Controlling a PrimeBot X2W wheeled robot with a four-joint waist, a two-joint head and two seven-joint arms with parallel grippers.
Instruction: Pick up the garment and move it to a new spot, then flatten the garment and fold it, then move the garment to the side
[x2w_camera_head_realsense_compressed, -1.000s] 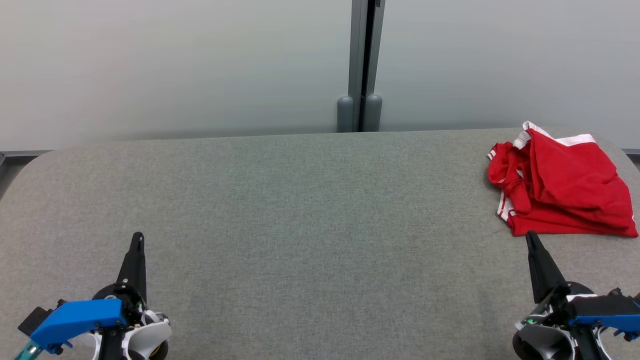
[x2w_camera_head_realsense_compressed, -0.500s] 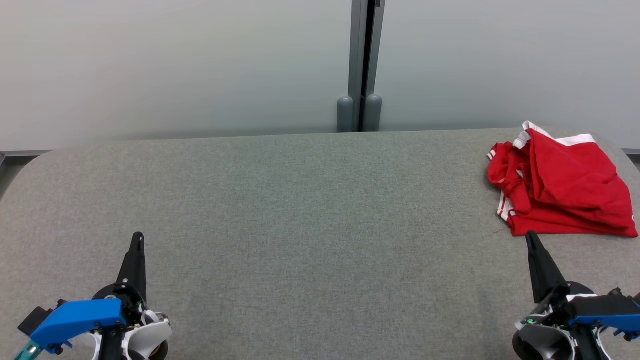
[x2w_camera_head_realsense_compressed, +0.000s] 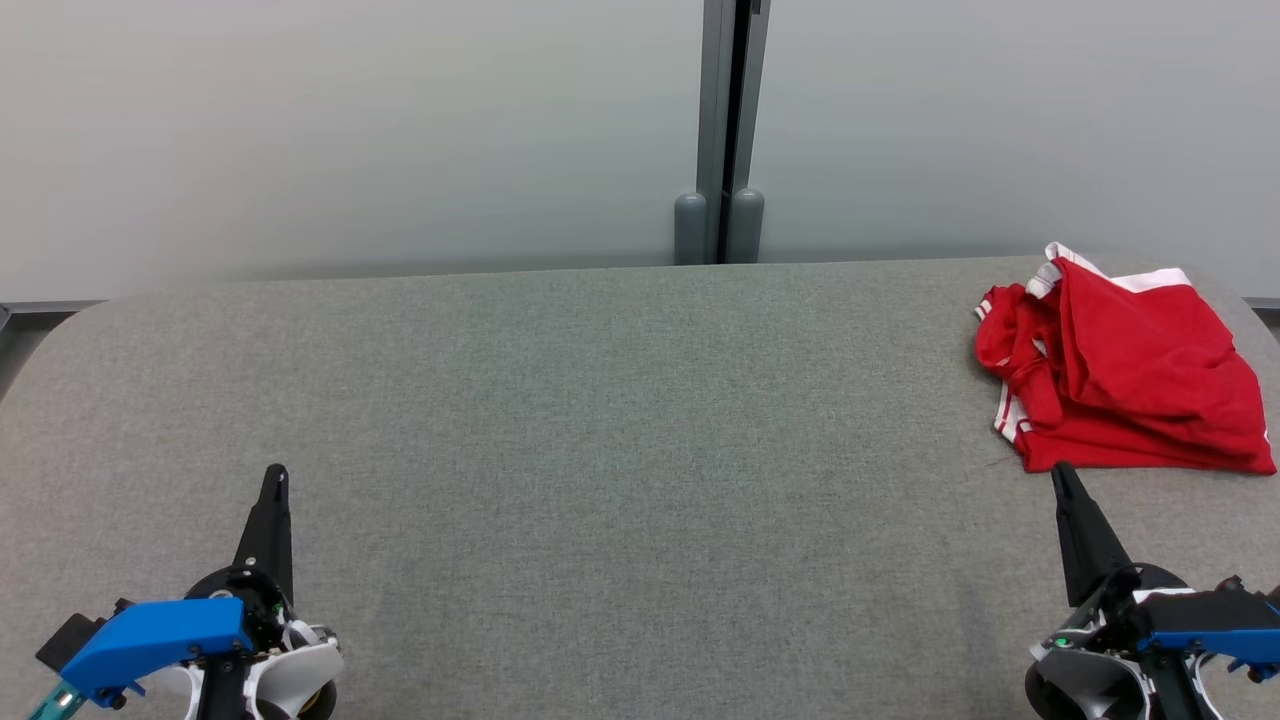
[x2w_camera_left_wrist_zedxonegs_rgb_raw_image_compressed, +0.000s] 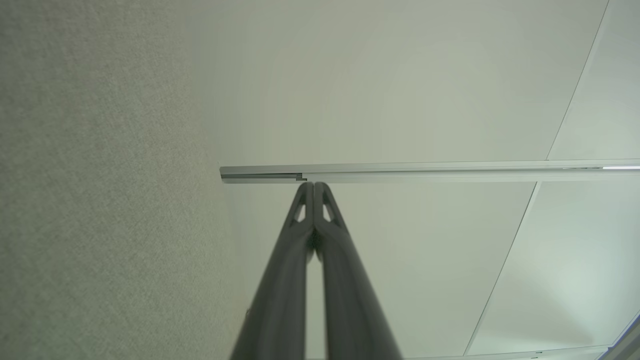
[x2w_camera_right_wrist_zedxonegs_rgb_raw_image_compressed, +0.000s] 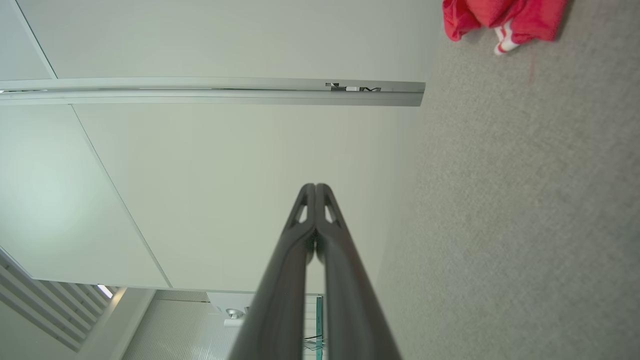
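Observation:
A crumpled red garment (x2w_camera_head_realsense_compressed: 1125, 370) with white trim lies bunched at the far right of the grey table (x2w_camera_head_realsense_compressed: 620, 450), close to its right edge. In the right wrist view the garment (x2w_camera_right_wrist_zedxonegs_rgb_raw_image_compressed: 505, 20) peeks in at the top right. My right gripper (x2w_camera_head_realsense_compressed: 1062, 475) is shut and empty, its tip just in front of the garment's near edge without touching it; its fingers (x2w_camera_right_wrist_zedxonegs_rgb_raw_image_compressed: 315, 192) press together. My left gripper (x2w_camera_head_realsense_compressed: 275, 475) rests shut and empty at the near left, far from the garment, fingers (x2w_camera_left_wrist_zedxonegs_rgb_raw_image_compressed: 314, 190) pressed together.
A pale wall with a grey vertical post (x2w_camera_head_realsense_compressed: 722, 130) stands right behind the table's far edge. The table's rounded left corner (x2w_camera_head_realsense_compressed: 60, 320) and right edge (x2w_camera_head_realsense_compressed: 1262, 330) bound the surface. Broad bare felt spans the middle and left.

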